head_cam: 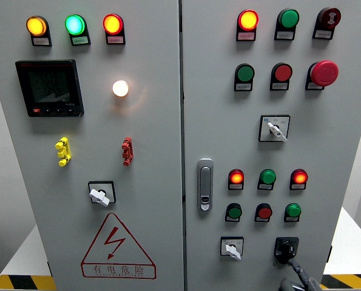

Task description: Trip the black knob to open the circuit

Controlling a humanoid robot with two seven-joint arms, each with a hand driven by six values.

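the right hand (300, 280) reaches up with its fingers (293, 267) touching the black knob (285, 248), grip unclear; a white selector switch (232, 249) sits beside it, with unlit pushbuttons (264, 212) above.

The grey metal cabinet face (144, 182) is lit pretty evenly and brightly, and focus is sharp all over. Glare is thrown onto it by the round white lamp (120, 88), and the lit yellow pilot light (36, 26) above-left is blown out.

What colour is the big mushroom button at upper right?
Red; the mushroom button shows clearly in the head view.
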